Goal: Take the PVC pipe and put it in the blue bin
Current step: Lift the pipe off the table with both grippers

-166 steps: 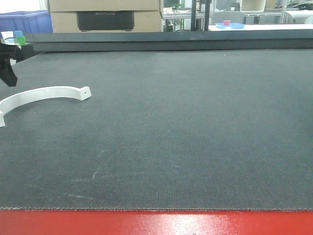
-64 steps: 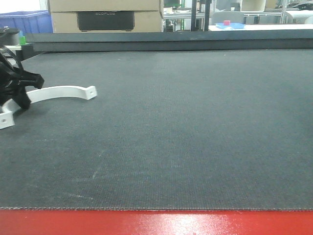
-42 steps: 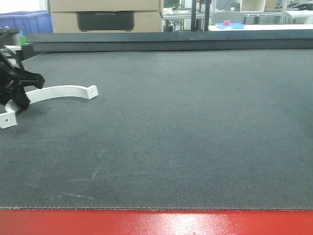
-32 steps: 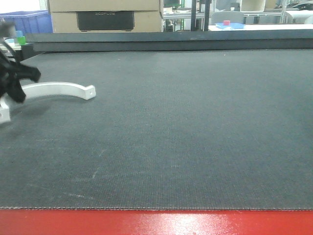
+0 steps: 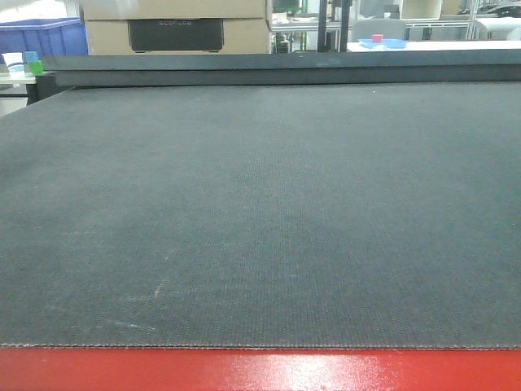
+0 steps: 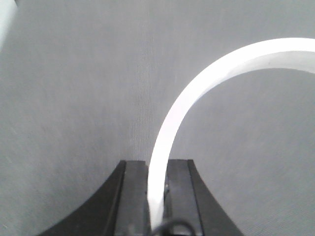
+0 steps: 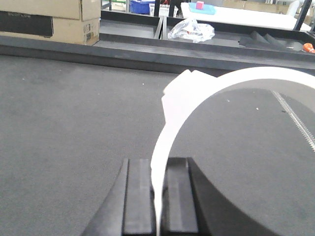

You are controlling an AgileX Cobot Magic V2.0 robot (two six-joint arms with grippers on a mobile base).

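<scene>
- Dark woven matting covered the table (image 5: 260, 212), with a red strip (image 5: 260, 371) along its near edge.
- Beyond the far edge stood cardboard boxes (image 5: 175, 24). A blue bin (image 5: 41, 37) sat at the far left, with small cups (image 5: 15, 63) just below it in the front view.
- Left arm's fingers (image 6: 135, 196) were clenched on one end of the PVC pipe (image 6: 209, 78). The white arc rose from between them and curved away to the right, above the grey mat.
- Right arm's fingers (image 7: 138, 196) likewise gripped a second white arc (image 7: 161, 142), which swept up and to the right, a flat tab showing at its far bend.
- Far behind that arc lay a crumpled plastic bag (image 7: 192, 30) and a pink cube (image 7: 200, 5).
</scene>
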